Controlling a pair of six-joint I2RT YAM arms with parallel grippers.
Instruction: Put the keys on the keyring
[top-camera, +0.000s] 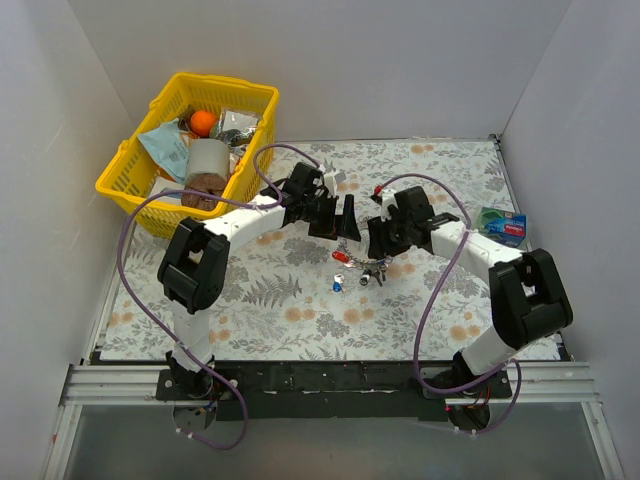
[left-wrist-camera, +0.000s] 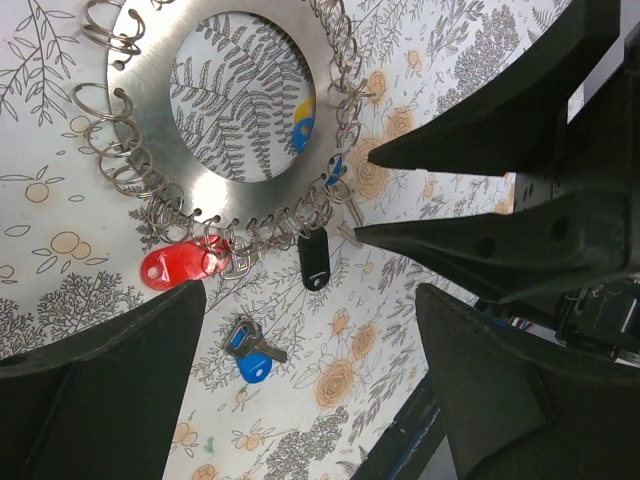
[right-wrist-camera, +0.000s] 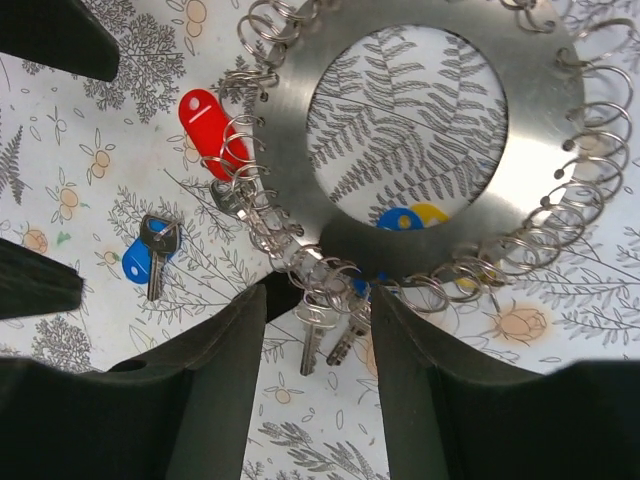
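left arm (top-camera: 240, 222): jaws spread wide | right arm (top-camera: 482, 250): jaws pinched (tips facing each other)

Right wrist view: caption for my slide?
Silvery flat metal keyring fringed with wire loops, red key tag at its rim, by right claw; blue-headed key loose on floral cloth.

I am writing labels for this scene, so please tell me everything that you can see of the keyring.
The keyring is a flat, silvery metal disc with a large round hole in the middle. Small wire rings hang through holes all along its rim. A red tag, a black tag and some keys hang from them. It faces both wrist cameras. The fingertips of the right gripper flank its rim; a firm grip cannot be confirmed.
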